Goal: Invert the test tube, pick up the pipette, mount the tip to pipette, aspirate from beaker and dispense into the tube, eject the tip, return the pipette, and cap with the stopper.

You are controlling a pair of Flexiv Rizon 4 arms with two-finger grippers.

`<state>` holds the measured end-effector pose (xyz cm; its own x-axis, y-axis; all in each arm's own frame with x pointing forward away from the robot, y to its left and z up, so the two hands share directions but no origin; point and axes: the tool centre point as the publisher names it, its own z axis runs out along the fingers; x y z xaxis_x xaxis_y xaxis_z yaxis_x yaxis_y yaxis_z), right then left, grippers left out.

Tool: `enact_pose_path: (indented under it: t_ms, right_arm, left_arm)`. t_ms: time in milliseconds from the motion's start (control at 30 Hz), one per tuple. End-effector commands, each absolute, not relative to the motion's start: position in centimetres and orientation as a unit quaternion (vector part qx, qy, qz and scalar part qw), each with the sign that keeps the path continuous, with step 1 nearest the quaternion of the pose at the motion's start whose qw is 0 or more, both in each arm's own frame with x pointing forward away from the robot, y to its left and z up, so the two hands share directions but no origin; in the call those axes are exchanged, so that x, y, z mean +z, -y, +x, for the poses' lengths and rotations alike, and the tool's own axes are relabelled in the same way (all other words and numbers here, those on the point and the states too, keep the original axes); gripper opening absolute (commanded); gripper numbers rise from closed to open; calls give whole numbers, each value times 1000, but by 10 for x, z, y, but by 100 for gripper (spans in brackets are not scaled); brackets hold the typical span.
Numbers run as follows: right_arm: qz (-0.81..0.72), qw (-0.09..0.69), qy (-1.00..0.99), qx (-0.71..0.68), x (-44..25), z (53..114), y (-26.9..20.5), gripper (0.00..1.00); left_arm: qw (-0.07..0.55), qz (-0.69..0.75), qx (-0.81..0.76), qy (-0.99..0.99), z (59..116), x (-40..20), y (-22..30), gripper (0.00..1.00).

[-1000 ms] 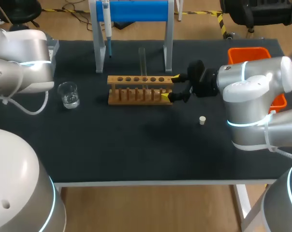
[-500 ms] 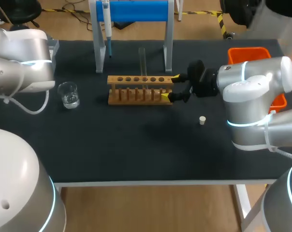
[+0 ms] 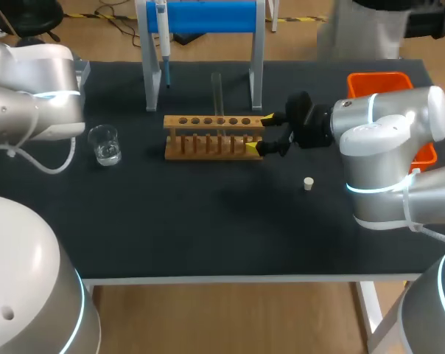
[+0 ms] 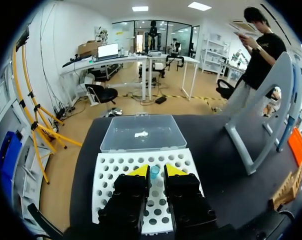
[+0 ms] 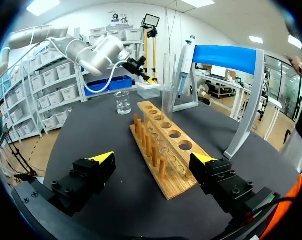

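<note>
A clear test tube stands upright in the wooden rack. My right gripper is open wide, its fingers either side of the rack's right end. In the right wrist view the tube rises ahead of that gripper. The pipette hangs on the blue-topped stand. My left gripper hovers over the white tip rack, its fingers close together either side of a pale blue pipette tip. A beaker and a small white stopper rest on the table.
An orange bin sits at the table's right, behind my right arm. The tip rack's clear lid lies open just beyond it. The stand's grey legs rise right behind the wooden rack.
</note>
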<state>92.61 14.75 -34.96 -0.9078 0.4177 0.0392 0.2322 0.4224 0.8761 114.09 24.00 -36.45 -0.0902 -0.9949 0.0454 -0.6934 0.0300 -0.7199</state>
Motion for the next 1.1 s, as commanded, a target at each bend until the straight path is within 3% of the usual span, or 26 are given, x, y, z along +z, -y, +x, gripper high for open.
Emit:
enact_pose_path:
  t_ms: [33, 1100]
  right_arm:
    - [193, 92, -839, 501, -349, 926, -147, 100]
    - [193, 92, -839, 501, -349, 926, -147, 100]
  left_arm:
    - [244, -628, -299, -676, 1144, -364, -241, 0]
    - [283, -623, -294, -668, 1136, -330, -250, 0]
